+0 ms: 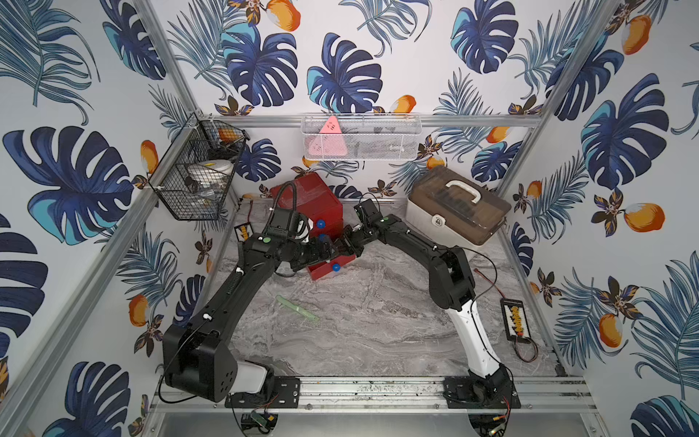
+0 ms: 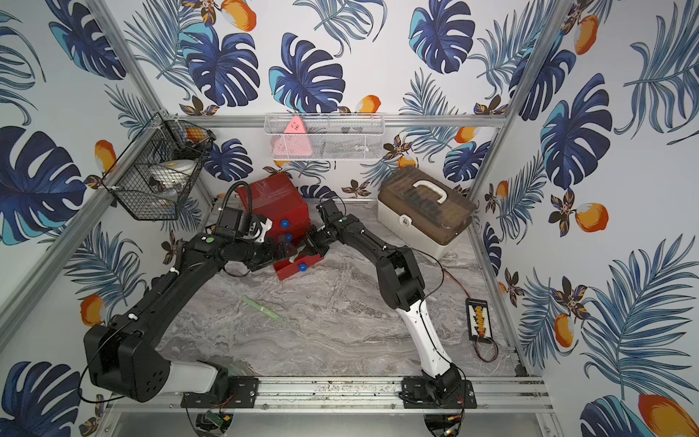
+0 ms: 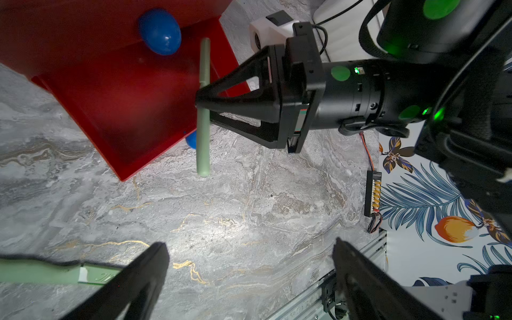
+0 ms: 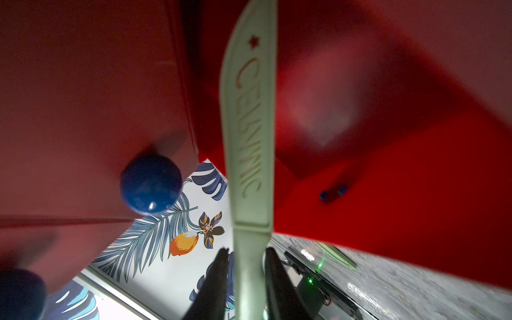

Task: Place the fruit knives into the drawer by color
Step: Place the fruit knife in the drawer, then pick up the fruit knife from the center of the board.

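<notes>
The red drawer chest (image 1: pixel 310 200) stands at the back of the table, its bottom drawer (image 1: pixel 329 270) pulled out. Over that drawer (image 3: pixel 124 110), my right gripper (image 3: pixel 203 106) has a pale green fruit knife (image 3: pixel 203 138) between its fingers. In the right wrist view the jaws (image 4: pixel 247 250) stand slightly apart, with a thin gap beside the knife (image 4: pixel 249 124). My left gripper (image 3: pixel 249 245) is wide open and empty, just left of the right one. A second green knife (image 1: pixel 297 308) lies on the marble table, also seen in the left wrist view (image 3: pixel 41 273).
A beige case (image 1: pixel 454 212) with a brown lid sits at the back right. On the walls hang a black wire basket (image 1: pixel 196 178) and a white mesh basket (image 1: pixel 359 138). A black connector board (image 1: pixel 515 318) with wires lies by the right edge.
</notes>
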Tool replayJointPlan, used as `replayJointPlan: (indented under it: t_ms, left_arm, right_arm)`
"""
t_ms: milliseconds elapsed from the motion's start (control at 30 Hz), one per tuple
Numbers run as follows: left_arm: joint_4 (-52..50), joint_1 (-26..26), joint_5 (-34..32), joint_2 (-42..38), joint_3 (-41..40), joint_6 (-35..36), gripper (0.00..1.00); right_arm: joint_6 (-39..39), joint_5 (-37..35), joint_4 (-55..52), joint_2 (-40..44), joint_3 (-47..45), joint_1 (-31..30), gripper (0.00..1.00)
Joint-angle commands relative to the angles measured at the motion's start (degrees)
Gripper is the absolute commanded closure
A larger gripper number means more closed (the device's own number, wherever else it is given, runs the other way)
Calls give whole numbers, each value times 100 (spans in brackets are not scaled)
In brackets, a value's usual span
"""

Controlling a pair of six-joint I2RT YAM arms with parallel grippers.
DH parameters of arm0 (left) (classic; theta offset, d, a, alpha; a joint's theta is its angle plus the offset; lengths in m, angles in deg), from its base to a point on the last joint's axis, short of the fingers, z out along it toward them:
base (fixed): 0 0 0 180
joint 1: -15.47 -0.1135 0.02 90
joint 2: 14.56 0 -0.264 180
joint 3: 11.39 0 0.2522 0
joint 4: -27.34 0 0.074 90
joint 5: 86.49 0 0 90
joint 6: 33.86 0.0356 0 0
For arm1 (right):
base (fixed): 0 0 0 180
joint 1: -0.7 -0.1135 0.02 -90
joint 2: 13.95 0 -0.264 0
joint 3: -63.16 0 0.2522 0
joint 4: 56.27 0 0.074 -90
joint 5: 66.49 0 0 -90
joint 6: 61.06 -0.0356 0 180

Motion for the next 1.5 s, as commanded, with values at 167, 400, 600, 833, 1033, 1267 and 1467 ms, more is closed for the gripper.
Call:
replayJointPlan:
  t_ms: [167, 400, 600, 833, 1033, 1267, 1467]
  left_arm:
    - [10, -13, 1, 31, -11, -115, 1]
    - [-696, -35, -749, 121, 107, -428, 1]
    - [-1316, -52, -1164, 310, 165, -942, 1]
    - [-1568, -56, -1506, 300, -383, -1662, 1]
    - [-1481, -83, -1917, 228, -1060, -2488, 3]
    - [-1660, -136, -2168, 553, -1251, -2971, 5]
    - [-1100, -426, -1900, 467, -1887, -3169, 9]
  right_arm:
    - [-535, 99, 1480, 234, -453, 41, 42]
    - [-36, 49, 1639, 1393, -1663, 236, 33]
    - [682, 198, 1614, 2608, -2831, 404, 18]
    - [1215, 723, 2196, 3554, -4042, 375, 0]
    - [2225, 929, 2031, 4045, -4558, 4, 0]
    - [2569, 777, 1971, 4413, -4934, -215, 0]
    - [2872, 492, 1907, 4683, -5097, -441, 0]
